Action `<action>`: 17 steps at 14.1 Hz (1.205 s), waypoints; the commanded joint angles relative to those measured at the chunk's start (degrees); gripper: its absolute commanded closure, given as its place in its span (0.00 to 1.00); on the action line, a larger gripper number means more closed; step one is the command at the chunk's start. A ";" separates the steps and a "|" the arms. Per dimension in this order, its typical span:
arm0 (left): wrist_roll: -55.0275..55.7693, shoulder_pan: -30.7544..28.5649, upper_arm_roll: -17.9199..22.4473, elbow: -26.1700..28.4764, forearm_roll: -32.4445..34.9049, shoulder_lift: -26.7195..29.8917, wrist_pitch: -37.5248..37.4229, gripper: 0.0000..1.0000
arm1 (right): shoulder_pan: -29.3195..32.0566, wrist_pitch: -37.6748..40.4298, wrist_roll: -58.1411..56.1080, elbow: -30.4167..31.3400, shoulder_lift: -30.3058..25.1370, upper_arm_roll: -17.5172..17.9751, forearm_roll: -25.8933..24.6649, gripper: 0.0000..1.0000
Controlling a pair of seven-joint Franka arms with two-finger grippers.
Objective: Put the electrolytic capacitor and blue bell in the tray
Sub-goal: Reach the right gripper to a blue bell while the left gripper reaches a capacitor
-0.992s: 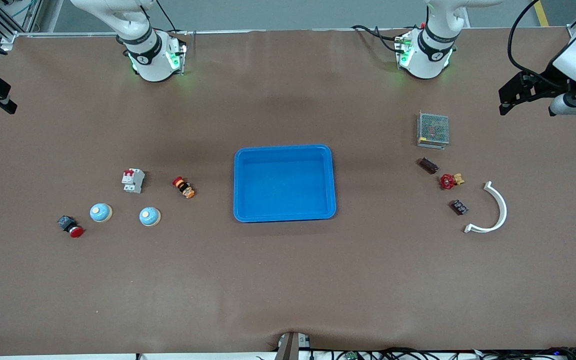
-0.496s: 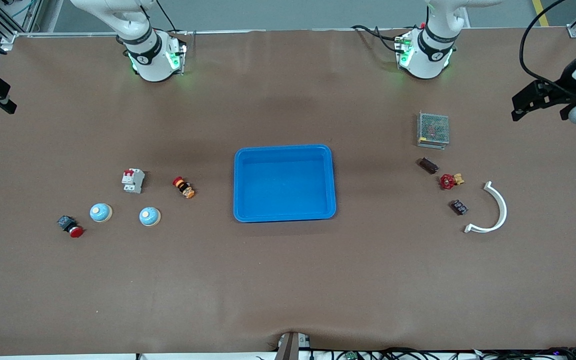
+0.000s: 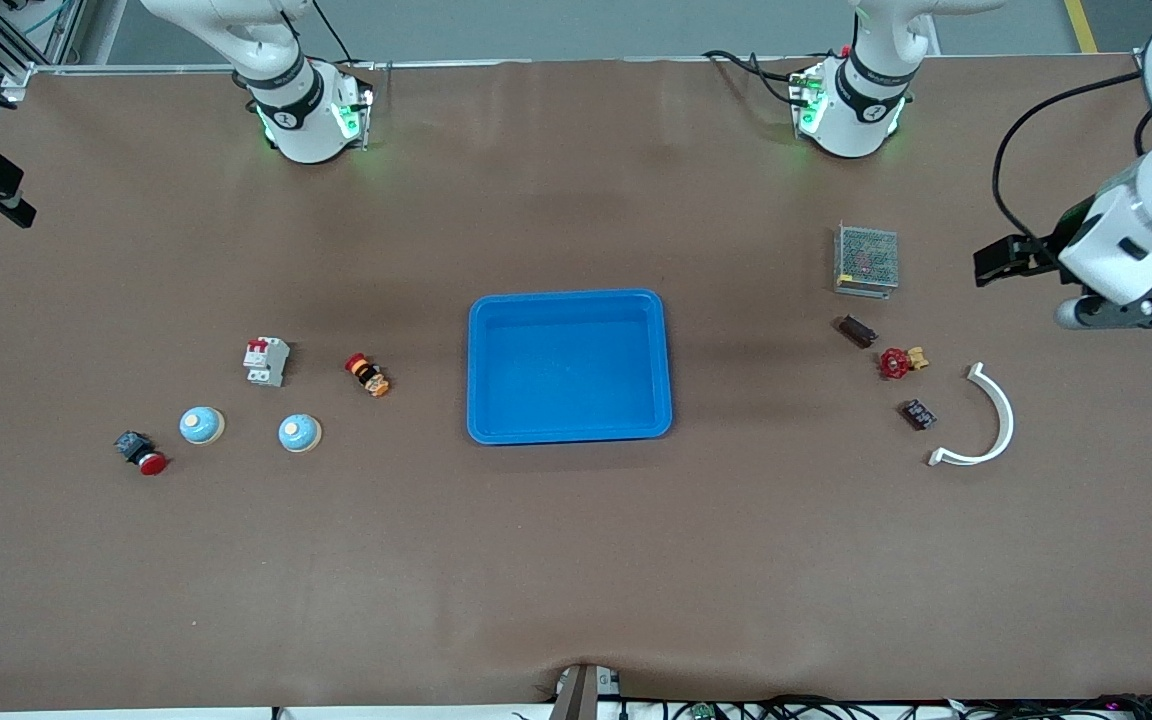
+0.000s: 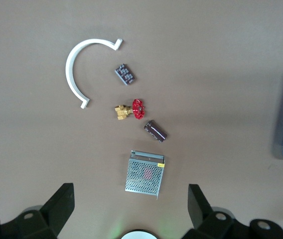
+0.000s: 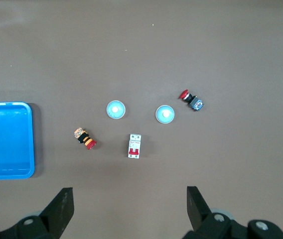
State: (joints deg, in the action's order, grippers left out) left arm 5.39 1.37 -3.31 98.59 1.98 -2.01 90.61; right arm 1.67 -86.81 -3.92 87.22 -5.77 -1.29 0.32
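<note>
Since the earlier frame the left gripper (image 3: 1004, 262) has swung inward and now hangs high, toward the left arm's end of the table from the mesh box (image 3: 867, 259), jaws spread, holding nothing. Capacitor (image 3: 857, 331) lies just nearer the camera than the mesh box. Tray (image 3: 568, 299) sits mid-table, empty. Two blue bells (image 3: 299, 433) (image 3: 201, 426) rest toward the right arm's end from the tray. Right gripper (image 5: 130, 206) waits high above them, jaws spread, empty.
</note>
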 commanded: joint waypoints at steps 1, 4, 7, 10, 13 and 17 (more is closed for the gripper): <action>1.11 -0.05 -0.47 7.99 1.00 2.09 5.43 0.00 | -0.18 0.50 0.75 -0.47 0.05 0.15 -0.49 0.00; 2.16 -0.05 -0.56 16.26 0.92 2.10 13.96 0.00 | 0.18 0.59 0.40 -0.39 0.05 0.06 -0.41 0.00; 8.13 0.04 -0.65 23.72 0.92 1.57 22.56 0.00 | -0.09 -0.37 0.75 -0.39 0.23 0.14 0.38 0.00; 12.62 -0.22 -0.65 30.50 0.21 0.78 31.36 0.00 | -2.18 -1.60 -0.04 -0.39 2.94 0.23 0.39 0.00; 18.67 -0.14 -0.65 34.37 0.21 -1.15 37.52 0.00 | -2.46 -4.24 -0.21 -0.21 8.47 0.23 0.47 0.00; 27.02 -0.05 -0.73 37.02 0.21 -6.41 45.96 0.00 | -3.43 -10.73 -0.13 1.71 15.59 0.32 0.47 0.00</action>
State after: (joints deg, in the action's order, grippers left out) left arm 28.25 1.42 -3.64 134.75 1.98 -5.93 132.71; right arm -1.23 -95.22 -4.02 88.48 6.90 -0.92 0.69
